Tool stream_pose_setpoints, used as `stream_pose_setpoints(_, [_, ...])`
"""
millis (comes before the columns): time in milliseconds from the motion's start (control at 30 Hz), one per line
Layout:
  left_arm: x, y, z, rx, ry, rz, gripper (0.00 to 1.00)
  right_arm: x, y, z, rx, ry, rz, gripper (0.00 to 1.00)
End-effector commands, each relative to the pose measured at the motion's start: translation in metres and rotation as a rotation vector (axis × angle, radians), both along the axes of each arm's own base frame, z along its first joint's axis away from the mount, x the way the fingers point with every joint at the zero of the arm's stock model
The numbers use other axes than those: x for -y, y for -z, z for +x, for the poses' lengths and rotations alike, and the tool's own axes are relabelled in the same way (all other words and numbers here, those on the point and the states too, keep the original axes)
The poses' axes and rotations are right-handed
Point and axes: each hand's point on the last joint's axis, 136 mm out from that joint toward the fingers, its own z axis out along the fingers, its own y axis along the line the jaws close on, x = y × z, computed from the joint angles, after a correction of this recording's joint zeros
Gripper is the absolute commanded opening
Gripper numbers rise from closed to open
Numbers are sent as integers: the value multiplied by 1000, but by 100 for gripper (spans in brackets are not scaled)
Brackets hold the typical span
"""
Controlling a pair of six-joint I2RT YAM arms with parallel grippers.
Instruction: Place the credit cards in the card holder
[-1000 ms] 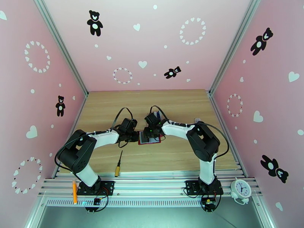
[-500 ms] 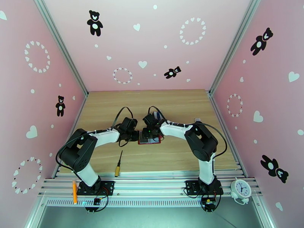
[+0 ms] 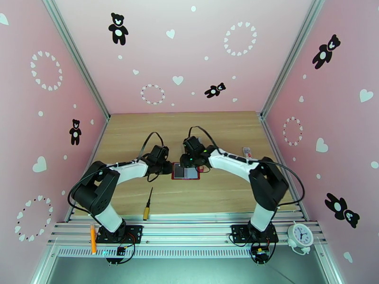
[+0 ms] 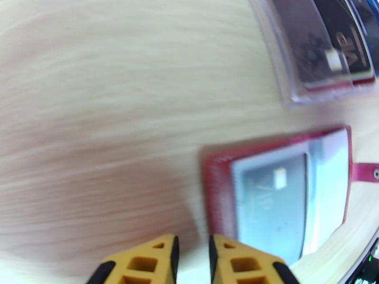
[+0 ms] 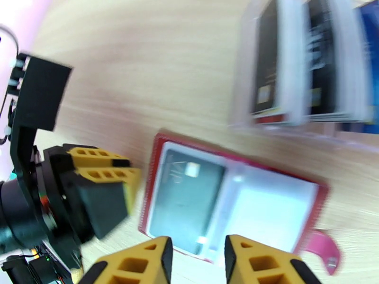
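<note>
The dark red card holder (image 3: pixel 185 172) lies open on the table between the two arms. A dark teal card (image 5: pixel 187 195) sits in its left pocket, and its right pocket (image 5: pixel 270 209) looks pale. The pink snap tab (image 5: pixel 327 252) sticks out to the right. My left gripper (image 4: pixel 192 242) is partly open, low at the holder's left edge (image 4: pixel 215 190), with nothing in it. My right gripper (image 5: pixel 194 254) hovers over the holder's near edge, open and empty. More dark cards (image 5: pixel 265 57) stand in the clear slotted rack (image 5: pixel 303 67) behind the holder.
A screwdriver with a yellow handle (image 3: pixel 148 204) lies near the front edge. An orange pen (image 3: pixel 93 238) and a white clock (image 3: pixel 300 235) rest on the front rail. A small item (image 3: pixel 246 150) lies behind the right arm.
The right gripper has drawn back from over the holder, its elbow swinging right, so the open holder shows more fully. The left gripper has barely moved.
</note>
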Motion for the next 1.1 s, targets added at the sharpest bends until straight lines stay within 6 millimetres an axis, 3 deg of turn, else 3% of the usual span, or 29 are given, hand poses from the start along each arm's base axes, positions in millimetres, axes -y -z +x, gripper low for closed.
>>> stream_pose_setpoints(0, [-2,-14,1,56,-3,-22,27,25,6,-5,-11,-10,-57,36])
stream_pose_setpoints(167, [17,-34,-2,104,57,-151,29,28,11,-2,-21,-21,-50,36])
stream_pose_setpoints(400, [47,-54,-13,133,153,-290,33,20,34,3,-57,-19,-33,36])
stream_pose_setpoints(700, [76,-50,-26,86,248,-360,35,17,57,6,-84,-14,-33,36])
stream_pose_setpoints(1067, [86,-30,-28,6,266,-349,36,20,71,15,-91,2,-57,37])
